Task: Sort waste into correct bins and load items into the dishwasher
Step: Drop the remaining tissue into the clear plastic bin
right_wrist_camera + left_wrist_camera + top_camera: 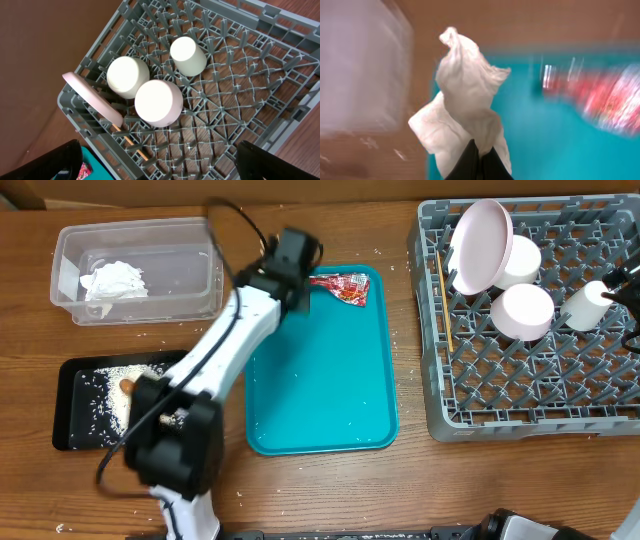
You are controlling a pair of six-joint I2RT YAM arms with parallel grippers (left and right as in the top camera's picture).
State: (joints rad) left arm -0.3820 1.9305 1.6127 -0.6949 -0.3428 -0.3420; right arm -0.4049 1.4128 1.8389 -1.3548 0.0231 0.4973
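Nearest the robot's base, the black tray [70, 405] lies on the surface [330, 490], with rice grains [110, 395] strewn in it and a brown food piece [126, 385] among them. To the right of it is the teal tray [320, 400], bare but for a few white specks and the red wrapper [340, 286] at its far end. The left gripper [479, 152] hangs over that tray's far left corner. Its fingers are closed on a crumpled napkin [467, 90], pinched at the lower folds, with the bulk standing loosely above them. Farther left sits the clear tub [70, 240], with a white paper wad [112, 280] already inside.

The napkin looks light and soft, with no stiffness, so a pinch on any fold should hold it. It may cling to the fingers on release, so it is best let go well inside the tub's walls. The wrapper looks thin and slick and lies nearly flat. A crimped end is likely a better hold than the smooth middle. Its print is too blurred to read, and no other writing shows.

To the right, the grey rack [600, 415] holds the plate [480, 245] on edge, one bowl [128, 76] touching the other bowl [158, 102], the cup [189, 56] and the wooden stick [441, 295]. The right gripper [160, 162] hovers above it — fingers spread wide, holding nothing.
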